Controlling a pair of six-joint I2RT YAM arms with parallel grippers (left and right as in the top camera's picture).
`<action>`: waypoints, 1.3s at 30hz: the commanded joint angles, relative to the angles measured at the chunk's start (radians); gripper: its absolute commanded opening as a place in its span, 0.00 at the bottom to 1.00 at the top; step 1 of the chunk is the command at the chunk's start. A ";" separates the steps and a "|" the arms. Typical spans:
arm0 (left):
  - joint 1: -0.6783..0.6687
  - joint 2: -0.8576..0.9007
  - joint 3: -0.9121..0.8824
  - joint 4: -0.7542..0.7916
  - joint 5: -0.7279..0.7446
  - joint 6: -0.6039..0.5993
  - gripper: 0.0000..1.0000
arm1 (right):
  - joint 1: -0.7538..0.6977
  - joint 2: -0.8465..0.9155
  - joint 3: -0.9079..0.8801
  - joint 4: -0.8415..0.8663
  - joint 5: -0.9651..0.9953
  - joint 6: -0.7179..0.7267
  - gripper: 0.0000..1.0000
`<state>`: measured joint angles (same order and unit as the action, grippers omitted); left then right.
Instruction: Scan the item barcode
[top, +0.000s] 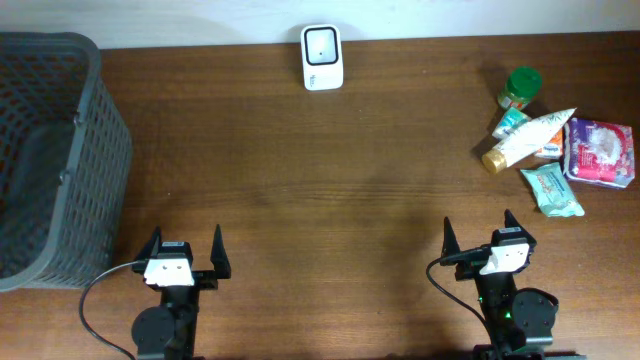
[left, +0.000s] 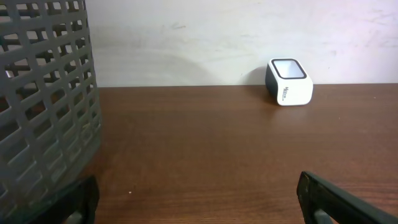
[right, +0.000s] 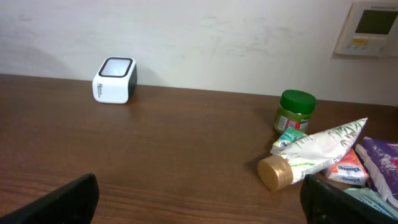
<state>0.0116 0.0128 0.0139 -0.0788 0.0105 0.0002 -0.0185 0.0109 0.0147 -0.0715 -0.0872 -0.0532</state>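
Observation:
A white barcode scanner (top: 322, 57) stands at the table's far edge, also seen as the scanner (left: 289, 82) in the left wrist view and the scanner (right: 115, 79) in the right wrist view. Several grocery items lie at the far right: a white tube with a gold cap (top: 527, 139) (right: 314, 154), a green-lidded jar (top: 520, 87) (right: 295, 110), a teal packet (top: 551, 190) and a purple pack (top: 600, 151). My left gripper (top: 186, 250) (left: 198, 199) and right gripper (top: 479, 237) (right: 199, 202) rest open at the near edge, holding nothing.
A dark grey mesh basket (top: 52, 150) (left: 43, 99) fills the left side of the table. A wall panel (right: 372, 28) hangs behind the right side. Bare wood lies between the grippers and the scanner.

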 joint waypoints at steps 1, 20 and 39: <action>-0.005 -0.008 -0.005 -0.004 -0.009 0.013 0.99 | 0.006 -0.007 -0.009 0.000 -0.006 0.001 0.99; -0.005 -0.008 -0.005 -0.004 -0.009 0.013 0.99 | 0.006 -0.007 -0.009 -0.011 0.066 0.031 0.99; -0.005 -0.008 -0.005 -0.004 -0.009 0.013 0.99 | 0.006 -0.007 -0.009 -0.006 0.044 0.024 0.99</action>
<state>0.0116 0.0128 0.0139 -0.0788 0.0105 0.0006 -0.0185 0.0109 0.0147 -0.0772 -0.0418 -0.0277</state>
